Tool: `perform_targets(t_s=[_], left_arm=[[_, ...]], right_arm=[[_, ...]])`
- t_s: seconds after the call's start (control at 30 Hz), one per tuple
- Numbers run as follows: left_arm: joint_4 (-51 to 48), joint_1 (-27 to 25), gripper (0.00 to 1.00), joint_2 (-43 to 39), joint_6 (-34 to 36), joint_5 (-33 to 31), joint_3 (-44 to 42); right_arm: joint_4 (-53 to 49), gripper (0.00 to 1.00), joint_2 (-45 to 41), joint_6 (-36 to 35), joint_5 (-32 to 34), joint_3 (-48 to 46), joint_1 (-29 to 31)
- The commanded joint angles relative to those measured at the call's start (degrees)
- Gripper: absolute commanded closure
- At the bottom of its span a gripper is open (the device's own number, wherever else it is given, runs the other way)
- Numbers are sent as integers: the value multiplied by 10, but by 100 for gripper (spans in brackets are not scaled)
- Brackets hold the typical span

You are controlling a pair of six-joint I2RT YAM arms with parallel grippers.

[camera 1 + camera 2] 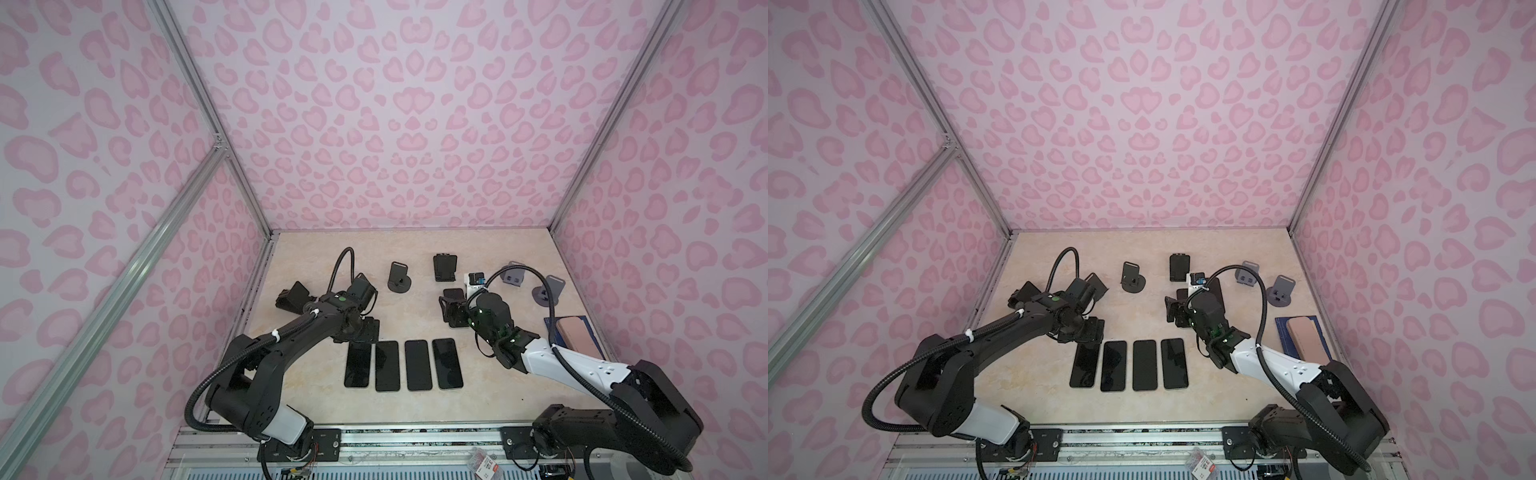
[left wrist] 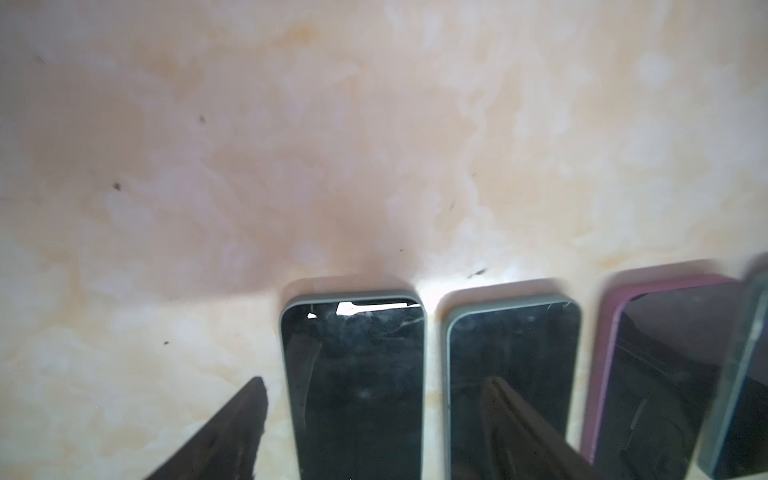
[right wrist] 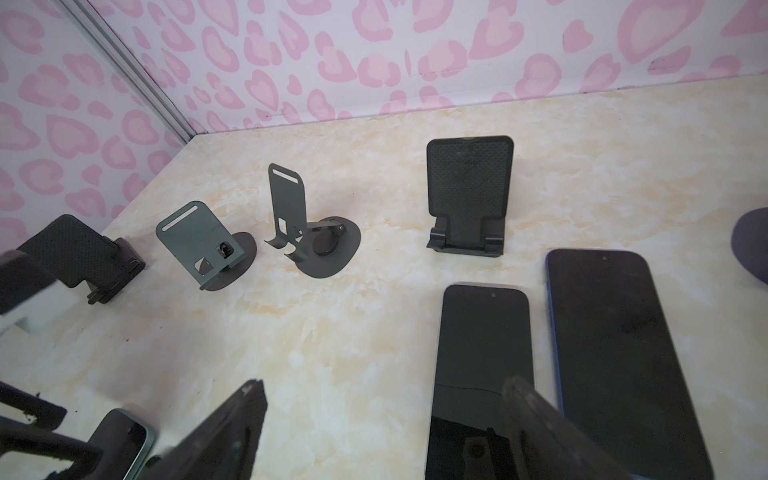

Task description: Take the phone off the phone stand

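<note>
Several dark phones lie flat in a row at the table's front in both top views. My left gripper [image 1: 360, 337] [image 1: 1088, 336] hangs over the far end of the leftmost phone [image 1: 357, 365] [image 1: 1084, 368]. In the left wrist view the gripper [image 2: 376, 380] is open. Its fingers stand wider than that grey-edged phone [image 2: 353, 374], which rests on the table. My right gripper [image 1: 451, 308] [image 3: 386, 381] is open and holds nothing. It hovers by two more flat phones [image 3: 482, 357] [image 3: 619, 353]. The black phone stand [image 3: 469, 191] [image 1: 444, 266] behind them holds no phone.
More bare stands dot the back: two grey round-based ones [image 3: 307, 232] [image 3: 199, 245], a black folding one [image 1: 296, 297], and two grey ones [image 1: 513, 274] [image 1: 548, 289]. A white camera mount sits on my right wrist. A pink case on a blue book [image 1: 575, 337] lies by the right wall.
</note>
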Motion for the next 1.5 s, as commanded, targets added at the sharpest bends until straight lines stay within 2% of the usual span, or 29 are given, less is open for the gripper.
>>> perform_targets(t_s=[0.0, 0.13, 0.17, 0.23, 0.5, 0.7, 0.77, 0.83, 0.93, 1.0, 1.03, 1.1, 1.13, 1.2, 1.27, 1.3, 1.37, 1.47], left_arm=[[-45, 2, 14, -38, 11, -23, 34], [-65, 2, 13, -91, 23, -42, 76], [-61, 2, 5, -109, 24, -54, 83], [-42, 2, 1, -149, 27, -78, 85], [15, 0, 2, -260, 27, -196, 75], [74, -1, 3, -325, 57, -231, 49], [101, -1, 3, -353, 34, -248, 22], [180, -1, 3, -380, 43, -275, -34], [336, 4, 3, -402, 139, -306, -149], [389, 26, 3, -397, 158, -328, -196], [419, 43, 3, -397, 160, -321, -218], [543, 93, 3, -398, 196, -258, -293], [597, 111, 3, -392, 203, -257, -323], [688, 147, 3, -353, 205, -274, -366], [791, 186, 3, -290, 207, -261, -397], [838, 208, 3, -254, 184, -268, -409], [930, 242, 3, -200, 164, -240, -427], [968, 256, 3, -169, 191, -202, -403]], right_arm=[[4, 9, -1, -3, 11, -4, 1], [6, 9, 0, -3, 12, -4, 0], [7, 9, -1, -3, 15, -5, 0], [8, 9, -3, -1, 20, -7, 0], [36, 8, -19, 0, 37, -28, 0], [55, 7, -31, 7, 65, -43, 0], [61, 7, -37, 12, 82, -49, 0], [64, 6, -42, 14, 92, -54, 0], [76, 6, -49, 20, 112, -64, 0], [78, 6, -52, 20, 115, -68, -1], [80, 6, -53, 19, 116, -68, 0], [83, 6, -52, 17, 120, -70, -1], [82, 6, -51, 16, 121, -70, -1], [79, 7, -51, 16, 121, -69, 0], [79, 7, -51, 17, 123, -69, 0], [78, 7, -51, 17, 127, -69, 0], [75, 7, -51, 18, 132, -68, 0], [74, 7, -56, 18, 145, -71, 0]])
